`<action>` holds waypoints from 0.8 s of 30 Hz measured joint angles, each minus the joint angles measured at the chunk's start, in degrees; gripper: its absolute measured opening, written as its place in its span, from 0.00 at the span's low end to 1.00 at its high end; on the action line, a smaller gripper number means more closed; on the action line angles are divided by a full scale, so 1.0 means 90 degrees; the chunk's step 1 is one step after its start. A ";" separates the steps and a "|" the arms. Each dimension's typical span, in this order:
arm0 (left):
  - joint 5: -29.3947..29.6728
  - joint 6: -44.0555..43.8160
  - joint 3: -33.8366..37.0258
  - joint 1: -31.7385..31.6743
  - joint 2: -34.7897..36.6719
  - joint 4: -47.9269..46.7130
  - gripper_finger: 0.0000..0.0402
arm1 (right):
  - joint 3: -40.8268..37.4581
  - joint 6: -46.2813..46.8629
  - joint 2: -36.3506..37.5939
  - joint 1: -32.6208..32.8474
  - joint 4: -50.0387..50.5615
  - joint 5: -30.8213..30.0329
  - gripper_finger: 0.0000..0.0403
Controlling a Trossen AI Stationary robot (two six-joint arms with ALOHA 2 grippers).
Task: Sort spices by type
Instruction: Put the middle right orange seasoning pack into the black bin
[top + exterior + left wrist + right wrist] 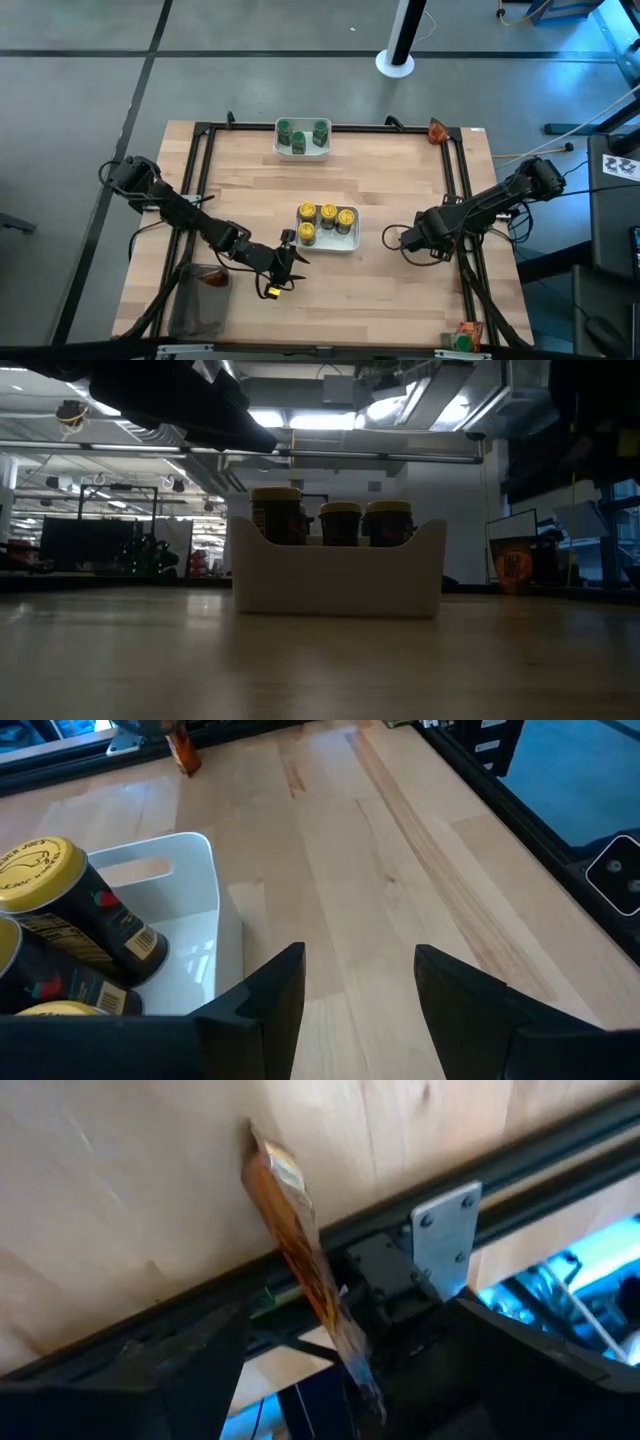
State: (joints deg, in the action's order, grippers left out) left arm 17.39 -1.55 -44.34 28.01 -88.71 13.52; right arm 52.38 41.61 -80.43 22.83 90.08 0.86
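Right gripper (392, 238) hangs right of the yellow-capped jars (326, 223), its wide jaws well short of a brown-orange packet (305, 1275) that looks loose; it could slip off over the table edge. Left gripper (283, 262), jaws parted and empty, risks bumping their white bowl (205, 925).

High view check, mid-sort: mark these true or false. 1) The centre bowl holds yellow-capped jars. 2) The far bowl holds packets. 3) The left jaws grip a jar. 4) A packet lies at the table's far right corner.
1) True: the centre bowl holds four yellow-capped jars.
2) False: the far bowl holds green-capped jars.
3) False: the left gripper stands open and empty beside the centre bowl.
4) True: a packet lies there.
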 joint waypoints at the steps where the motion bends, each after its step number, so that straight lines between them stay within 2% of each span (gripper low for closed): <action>1: 0.0000 0.0001 0.0000 0.0000 0.0000 0.0000 0.43 | -0.0055 0.0004 -0.0029 0.0000 -0.0009 0.0056 0.84; 5: 0.0000 0.0001 0.0000 -0.0005 0.0000 0.0007 0.43 | -0.0189 0.0002 -0.0082 0.0000 0.0000 0.0194 0.82; 9: 0.0007 0.0003 -0.0001 -0.0007 0.0000 0.0040 0.43 | -0.0268 0.0001 -0.0091 0.0002 -0.0016 0.0187 0.73; 24: 0.0007 0.0004 -0.0002 -0.0006 0.0000 0.0046 0.43 | -0.0393 0.0004 -0.0091 0.0002 -0.0171 0.0155 0.09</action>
State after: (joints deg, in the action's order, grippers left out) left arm 17.45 -1.51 -44.36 27.95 -88.71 13.93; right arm 48.84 41.65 -81.25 22.85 88.53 2.25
